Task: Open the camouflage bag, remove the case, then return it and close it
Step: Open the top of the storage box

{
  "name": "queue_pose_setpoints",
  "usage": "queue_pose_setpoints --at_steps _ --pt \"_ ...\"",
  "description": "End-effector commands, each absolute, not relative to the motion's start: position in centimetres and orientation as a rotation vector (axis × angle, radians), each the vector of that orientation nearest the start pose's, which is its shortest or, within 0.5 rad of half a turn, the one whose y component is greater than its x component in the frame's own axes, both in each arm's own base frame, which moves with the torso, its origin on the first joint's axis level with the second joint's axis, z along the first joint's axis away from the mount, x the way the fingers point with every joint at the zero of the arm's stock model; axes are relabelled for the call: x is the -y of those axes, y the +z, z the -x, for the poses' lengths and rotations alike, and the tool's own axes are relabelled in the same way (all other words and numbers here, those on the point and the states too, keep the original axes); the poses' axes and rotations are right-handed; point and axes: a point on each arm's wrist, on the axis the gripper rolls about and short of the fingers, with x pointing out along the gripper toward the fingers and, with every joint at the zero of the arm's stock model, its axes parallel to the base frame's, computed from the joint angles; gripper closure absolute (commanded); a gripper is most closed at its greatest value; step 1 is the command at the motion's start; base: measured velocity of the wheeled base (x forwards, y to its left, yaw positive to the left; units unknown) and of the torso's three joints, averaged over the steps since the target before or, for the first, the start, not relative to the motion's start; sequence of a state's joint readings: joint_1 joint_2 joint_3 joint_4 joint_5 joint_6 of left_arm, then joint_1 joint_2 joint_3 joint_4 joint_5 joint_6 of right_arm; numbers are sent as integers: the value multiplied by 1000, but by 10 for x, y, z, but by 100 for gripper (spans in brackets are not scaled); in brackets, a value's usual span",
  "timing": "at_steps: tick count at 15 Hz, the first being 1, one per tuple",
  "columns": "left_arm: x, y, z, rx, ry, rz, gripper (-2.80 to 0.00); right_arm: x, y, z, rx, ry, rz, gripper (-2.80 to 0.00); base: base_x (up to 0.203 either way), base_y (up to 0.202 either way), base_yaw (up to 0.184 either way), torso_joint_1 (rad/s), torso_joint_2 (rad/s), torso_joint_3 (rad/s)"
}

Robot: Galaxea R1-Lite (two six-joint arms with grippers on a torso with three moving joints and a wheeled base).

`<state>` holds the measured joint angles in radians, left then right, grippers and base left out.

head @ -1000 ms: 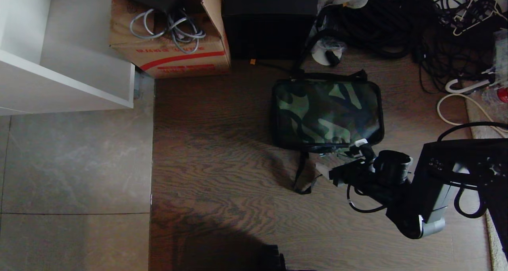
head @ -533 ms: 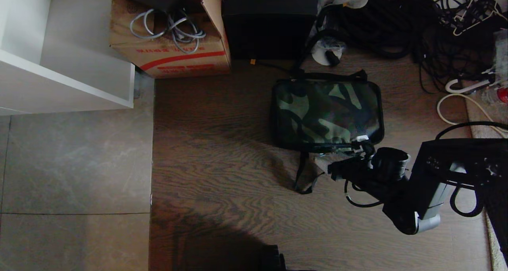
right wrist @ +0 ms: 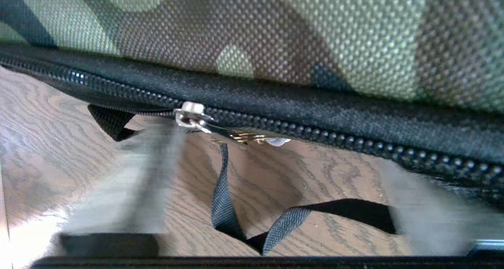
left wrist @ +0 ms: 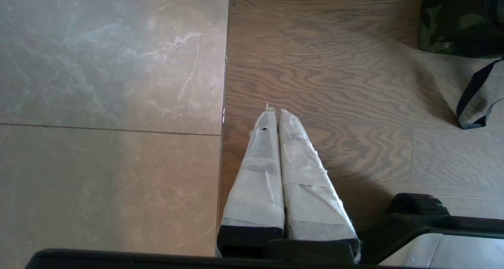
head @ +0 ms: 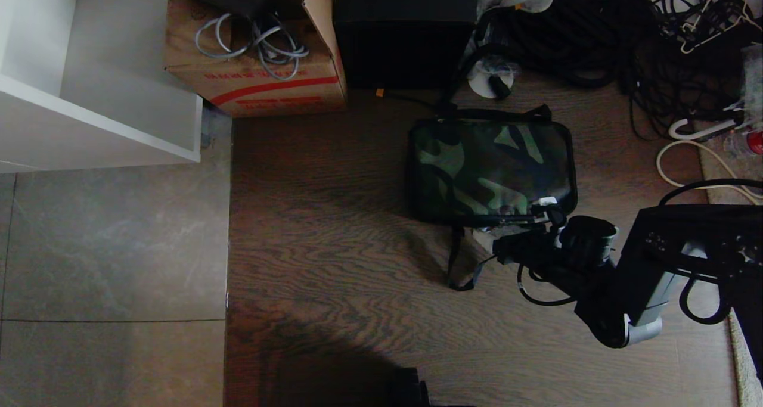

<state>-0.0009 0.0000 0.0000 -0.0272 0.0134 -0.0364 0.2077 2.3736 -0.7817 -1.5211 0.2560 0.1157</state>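
Observation:
The camouflage bag (head: 492, 168) lies flat and zipped on the wood floor. My right gripper (head: 514, 222) is at its near edge, open wide, with one fingertip on each side of the zipper slider. In the right wrist view the gripper (right wrist: 275, 151) has nothing between its fingers (right wrist: 130, 182). The silver zipper slider (right wrist: 191, 114), its pull tab and a pale blue loop (right wrist: 277, 141) lie just ahead. A black strap (right wrist: 224, 198) curls on the floor between the fingers. The case is hidden. My left gripper (left wrist: 275, 111) is shut and parked above the floor.
Behind the bag stand a brown cardboard box (head: 256, 67) with grey cables and a tall black box (head: 405, 31). Tangled black cables (head: 596, 37) and a white cord (head: 685, 157) fill the back right. A white shelf unit (head: 101, 97) is at the far left, over grey tiles.
My right gripper has moved closer to the bag's near edge, and its wrist has rolled slightly. The bag and the left arm have not moved.

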Motion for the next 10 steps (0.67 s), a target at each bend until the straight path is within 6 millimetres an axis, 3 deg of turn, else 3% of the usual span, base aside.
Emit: queue_pose_setpoints --at_steps 1,10 --pt "0 77 22 22 12 37 0 -86 23 -380 -96 460 -116 0 0 0 0 0 0 0" --pt "0 77 22 22 13 37 0 -86 24 -380 -90 462 -110 0 0 0 0 0 0 0"
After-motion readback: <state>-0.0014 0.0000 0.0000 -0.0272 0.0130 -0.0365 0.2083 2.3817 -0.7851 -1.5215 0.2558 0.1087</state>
